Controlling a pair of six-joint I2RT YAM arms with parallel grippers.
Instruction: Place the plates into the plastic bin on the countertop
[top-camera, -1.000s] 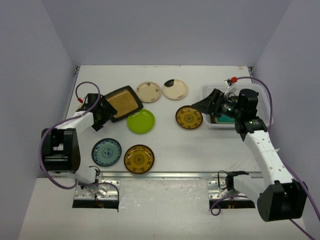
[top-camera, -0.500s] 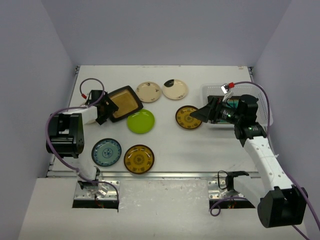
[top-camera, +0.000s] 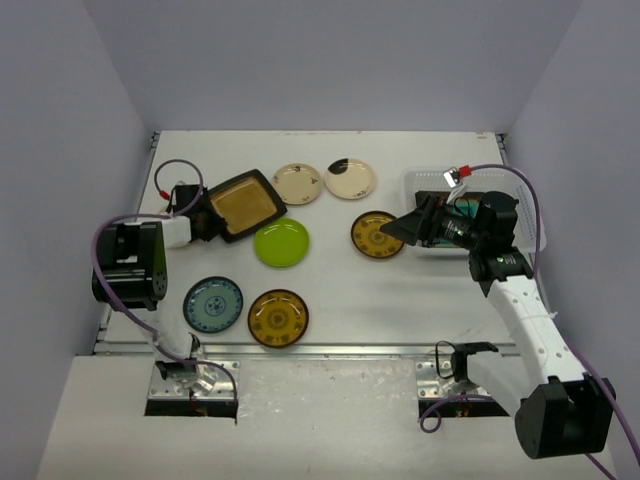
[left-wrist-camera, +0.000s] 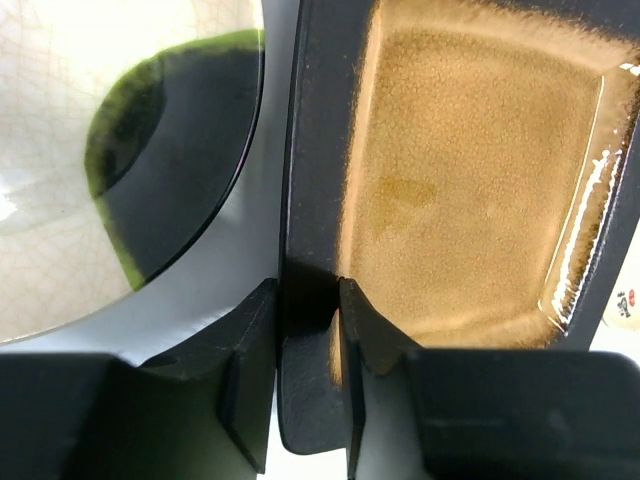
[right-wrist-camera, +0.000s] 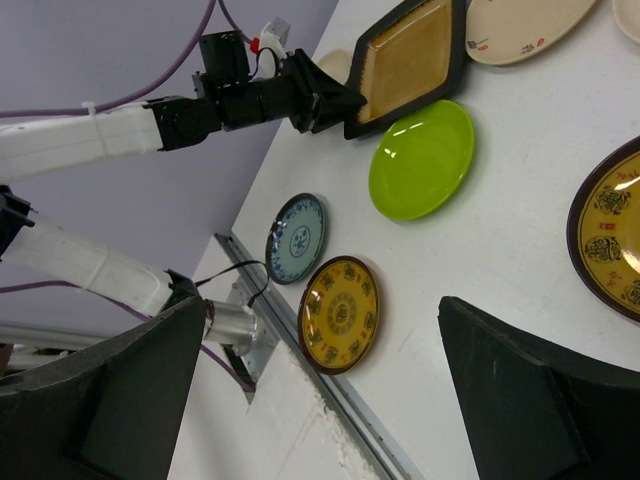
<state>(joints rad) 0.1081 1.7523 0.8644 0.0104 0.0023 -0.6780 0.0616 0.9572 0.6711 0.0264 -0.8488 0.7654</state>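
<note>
Top view: the left end effector (top-camera: 205, 222) is at the left corner of the amber square plate (top-camera: 245, 203), left of centre on the tabletop (top-camera: 340, 275). The plastic bin (top-camera: 420, 175) sits at frame right, with the right end effector (top-camera: 395, 228) just beside it.

Left wrist: the fingers (left-wrist-camera: 255, 340) pinch the plate's dark rim. At left is a cream plate (left-wrist-camera: 150, 170) with a dark patch.

Right wrist: the jaws are spread wide over the tabletop.

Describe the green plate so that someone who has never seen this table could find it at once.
Start at the off-white countertop and look to its left half, where there is a dark-rimmed square plate. The lime plate sits just in front of it, toward the arms. It alone is plain green, with no pattern.
</note>
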